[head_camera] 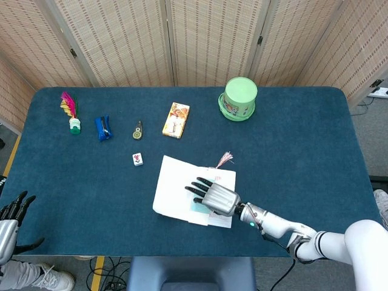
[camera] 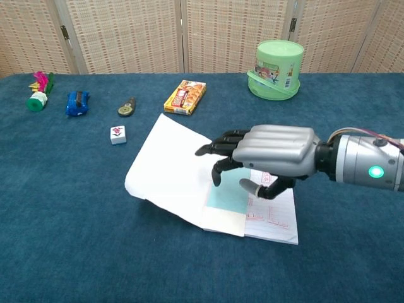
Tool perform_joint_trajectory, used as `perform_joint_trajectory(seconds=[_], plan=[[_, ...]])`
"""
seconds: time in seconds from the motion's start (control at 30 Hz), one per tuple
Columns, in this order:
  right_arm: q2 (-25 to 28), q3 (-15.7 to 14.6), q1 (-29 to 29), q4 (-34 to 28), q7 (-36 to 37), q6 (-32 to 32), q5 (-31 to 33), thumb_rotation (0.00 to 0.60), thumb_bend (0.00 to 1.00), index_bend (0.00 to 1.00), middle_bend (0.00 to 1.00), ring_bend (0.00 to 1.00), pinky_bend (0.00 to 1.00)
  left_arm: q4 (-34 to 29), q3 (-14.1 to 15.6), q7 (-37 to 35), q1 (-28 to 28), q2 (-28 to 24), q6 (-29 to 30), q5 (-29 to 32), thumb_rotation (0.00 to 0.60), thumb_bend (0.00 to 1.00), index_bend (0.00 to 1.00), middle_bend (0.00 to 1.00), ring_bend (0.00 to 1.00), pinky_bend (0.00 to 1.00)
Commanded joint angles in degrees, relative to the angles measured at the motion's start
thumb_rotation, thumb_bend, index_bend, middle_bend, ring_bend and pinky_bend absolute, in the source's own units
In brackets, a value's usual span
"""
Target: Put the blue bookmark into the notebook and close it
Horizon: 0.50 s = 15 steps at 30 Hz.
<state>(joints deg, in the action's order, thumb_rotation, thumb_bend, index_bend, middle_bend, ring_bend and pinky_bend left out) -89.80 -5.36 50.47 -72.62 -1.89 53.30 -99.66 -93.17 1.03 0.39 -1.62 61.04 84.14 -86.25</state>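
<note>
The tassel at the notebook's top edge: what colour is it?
The tassel is pink, clearest in the head view.

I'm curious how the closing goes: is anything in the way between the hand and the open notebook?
Nothing visible. The right hand hovers over the notebook, with only the blue bookmark lying on the page beneath it. The nearest other item, a small tile, sits apart on the table.

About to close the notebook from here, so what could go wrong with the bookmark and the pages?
1. The blue bookmark lies loose on the open notebook; the right hand, fingers spread above it, could drag it off the page while reaching for the left leaf.
2. The bookmark's tassel sticks out past the top edge and could snag on a finger.
3. The left leaf is raised; a careless sweep might crease it or push the notebook toward the mahjong tile.
</note>
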Motion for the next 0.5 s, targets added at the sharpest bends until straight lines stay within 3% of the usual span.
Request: perform_joint_trajectory(seconds=[0.03, 0.5], plan=[[-0.66, -0.28, -0.16, -0.23, -0.53, -0.32, -0.11, 0.600, 0.64, 0.32, 0.00, 0.00, 0.00, 0.13, 0.01, -0.15, 0.05, 0.02, 0.05, 0.00, 0.600, 0.11, 0.11, 0.03, 0.13, 0.18], [-2.35, -0.83, -0.85, -0.34, -3.29, -0.99, -0.35, 0.600, 0.64, 0.32, 0.00, 0.00, 0.00, 1.19, 0.11, -1.03, 0.13, 0.41, -0.14, 0.04, 0.600, 0.11, 0.11, 0.03, 0.13, 0.18]])
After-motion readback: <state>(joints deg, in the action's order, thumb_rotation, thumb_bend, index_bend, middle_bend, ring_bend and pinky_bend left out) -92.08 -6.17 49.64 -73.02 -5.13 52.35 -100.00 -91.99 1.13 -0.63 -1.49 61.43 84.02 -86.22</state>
